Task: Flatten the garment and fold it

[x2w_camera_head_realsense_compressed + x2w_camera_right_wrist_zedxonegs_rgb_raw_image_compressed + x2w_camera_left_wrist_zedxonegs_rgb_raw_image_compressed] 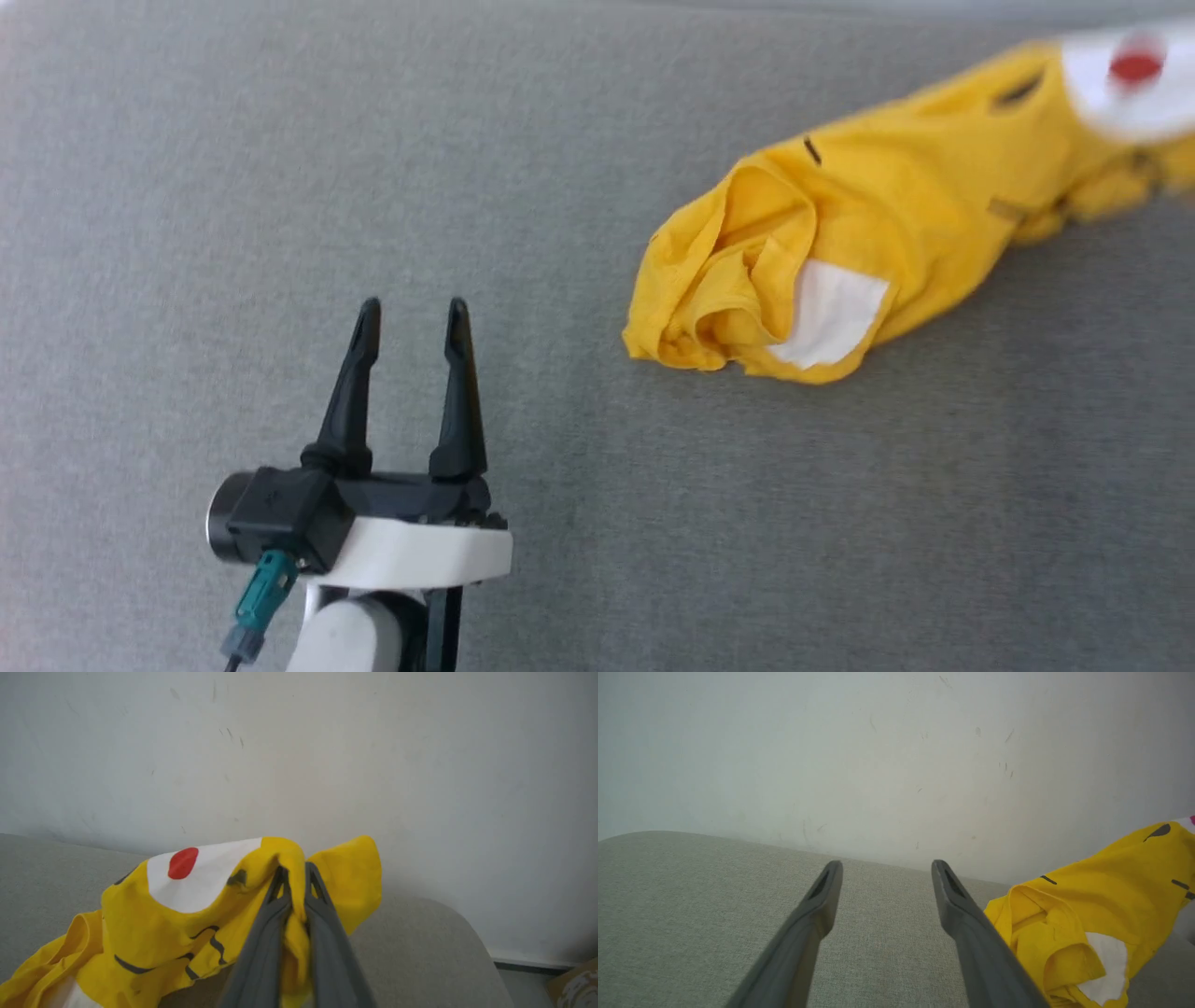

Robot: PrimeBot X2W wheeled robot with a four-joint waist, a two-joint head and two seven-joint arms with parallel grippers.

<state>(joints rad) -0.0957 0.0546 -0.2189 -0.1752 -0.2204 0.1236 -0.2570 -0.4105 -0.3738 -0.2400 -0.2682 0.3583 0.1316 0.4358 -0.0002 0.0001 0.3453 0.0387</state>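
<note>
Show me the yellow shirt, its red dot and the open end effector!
yellow shirt (896, 215): head view, on its crumpled yellow middle.
red dot (182, 863): right wrist view, on the dot's centre.
left end effector (414, 313): head view, midway between its open fingertips.

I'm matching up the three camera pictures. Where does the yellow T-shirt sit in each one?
Head view: yellow T-shirt, upper right, bunched.
Left wrist view: T-shirt, lower right corner.
Right wrist view: T-shirt, lower left to centre, clamped in the right pincer.
Shared landmark: the red dot, head and right wrist views.
</note>
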